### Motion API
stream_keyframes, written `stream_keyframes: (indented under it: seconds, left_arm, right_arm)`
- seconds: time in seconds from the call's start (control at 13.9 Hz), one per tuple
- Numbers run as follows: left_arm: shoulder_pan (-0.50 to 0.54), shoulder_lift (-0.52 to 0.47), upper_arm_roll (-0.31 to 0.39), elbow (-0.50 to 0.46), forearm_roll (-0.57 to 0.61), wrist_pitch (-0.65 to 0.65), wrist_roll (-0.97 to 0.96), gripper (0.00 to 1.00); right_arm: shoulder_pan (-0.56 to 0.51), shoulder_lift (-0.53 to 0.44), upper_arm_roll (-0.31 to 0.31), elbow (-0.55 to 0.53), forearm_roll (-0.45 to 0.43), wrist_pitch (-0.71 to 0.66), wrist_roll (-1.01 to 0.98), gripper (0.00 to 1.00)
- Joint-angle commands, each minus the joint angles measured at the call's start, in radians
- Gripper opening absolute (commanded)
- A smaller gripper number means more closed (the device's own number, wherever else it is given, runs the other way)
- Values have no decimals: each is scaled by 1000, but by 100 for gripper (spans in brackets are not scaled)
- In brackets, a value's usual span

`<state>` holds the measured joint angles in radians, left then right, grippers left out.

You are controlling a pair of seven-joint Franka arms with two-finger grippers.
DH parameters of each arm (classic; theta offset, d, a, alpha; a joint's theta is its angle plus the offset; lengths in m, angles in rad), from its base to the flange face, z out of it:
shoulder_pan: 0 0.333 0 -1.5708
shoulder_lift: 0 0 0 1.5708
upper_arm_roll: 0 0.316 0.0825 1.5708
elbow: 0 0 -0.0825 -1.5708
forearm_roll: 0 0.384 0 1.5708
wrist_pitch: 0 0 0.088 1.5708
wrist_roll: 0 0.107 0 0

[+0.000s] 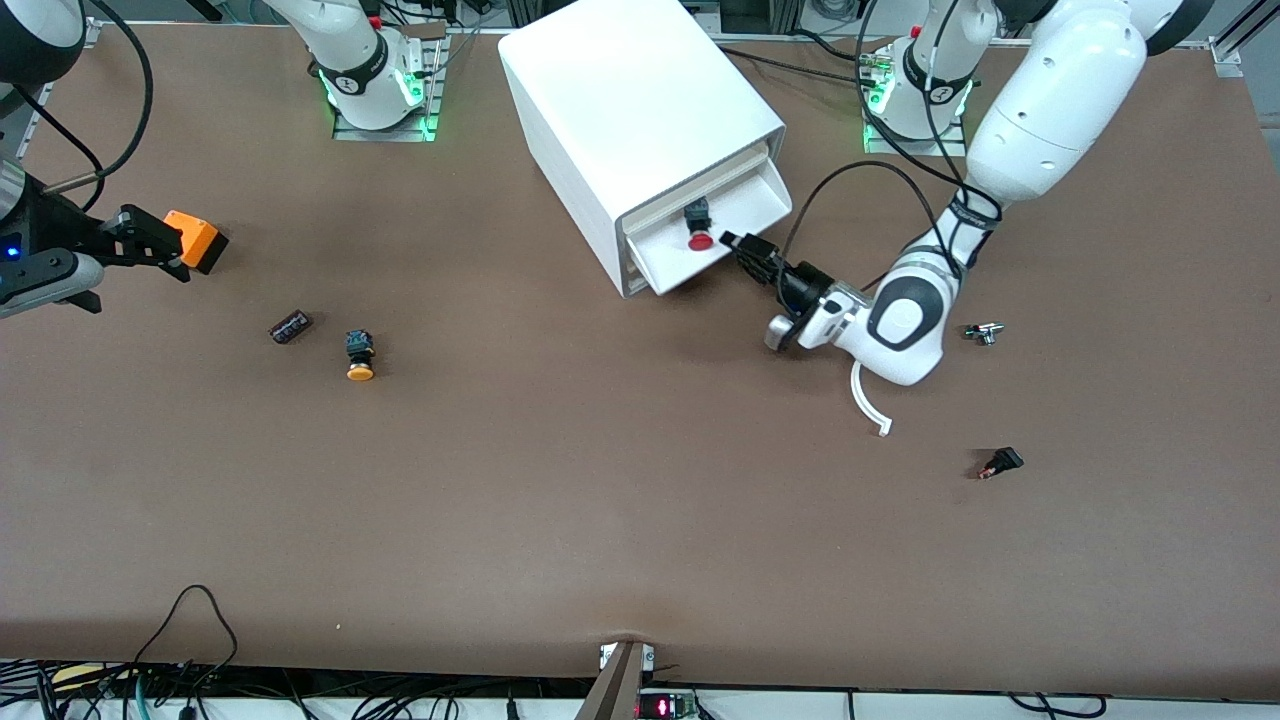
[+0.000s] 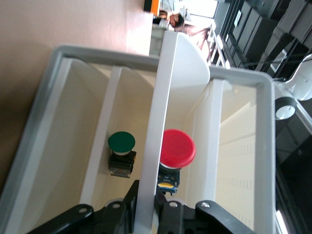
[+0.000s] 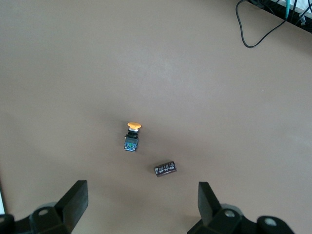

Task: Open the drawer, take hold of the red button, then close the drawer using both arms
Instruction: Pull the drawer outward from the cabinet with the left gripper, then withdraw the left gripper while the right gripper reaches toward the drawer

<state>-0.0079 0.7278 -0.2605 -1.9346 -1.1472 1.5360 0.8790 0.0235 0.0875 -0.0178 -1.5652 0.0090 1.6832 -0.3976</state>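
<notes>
With the drawer [image 1: 712, 235] pulled out and the left pincer [image 1: 737, 243] pinching its front lip, the button [image 1: 699, 226] lies inside. Right pincer [image 3: 141, 202] waits wide over the worktop [image 1: 600, 480]; next, the left one opens.

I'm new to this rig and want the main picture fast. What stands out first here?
The drawer stands pulled out of the white cabinet, the red button lying in it. The left tool grips its front lip. The right tool hangs open over an orange-capped button.
</notes>
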Motion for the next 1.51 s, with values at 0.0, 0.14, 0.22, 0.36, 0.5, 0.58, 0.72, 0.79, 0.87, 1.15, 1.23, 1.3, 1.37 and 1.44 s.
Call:
stream_keyframes:
  seconds: [0.0,0.14,0.22,0.36,0.5,0.58,0.72,0.79,0.87,1.15,1.23,1.3,1.37,1.44]
  left_arm:
    - [48,-2,4,0,-26,29,-26,7]
    - [60,-2,4,0,-28,30,-26,7]
    - [69,-2,4,2,-28,32,-26,7]
    - [75,-4,6,2,-20,30,-35,26]
    - [78,-4,6,-3,-11,26,-87,100]
    - [78,-8,7,-3,-6,18,-159,100]
    - [100,-33,6,5,70,15,-329,100]
    - [120,-41,6,25,107,3,-412,100]
    - [134,-42,9,58,148,-38,-481,100]
    - [170,-111,20,207,479,-66,-713,100]
    - [180,-131,23,235,570,-66,-733,100]
    - [193,-149,24,261,652,-69,-733,100]
    - [197,-169,23,288,747,-68,-721,100]
    - [197,-186,15,317,870,-62,-701,100]
  right_arm:
    - [-5,18,4,28,17,0,-6,100]
    - [-5,20,4,28,17,3,-7,99]
    - [-5,21,4,28,17,3,-6,100]
    - [-5,40,4,28,17,19,-7,100]
    - [-2,63,6,28,26,67,-9,99]
    - [-1,58,7,28,58,61,-6,100]
    - [0,51,7,28,80,55,-12,100]
    - [0,51,7,28,80,52,-13,100]
    - [1,54,12,19,82,44,-15,100]
    - [15,52,136,24,80,-71,-15,99]
    - [24,54,171,28,80,-69,-3,99]
    - [42,57,194,28,82,-62,43,99]
    - [76,64,211,28,82,-57,115,99]
    - [125,83,223,28,79,-37,190,99]
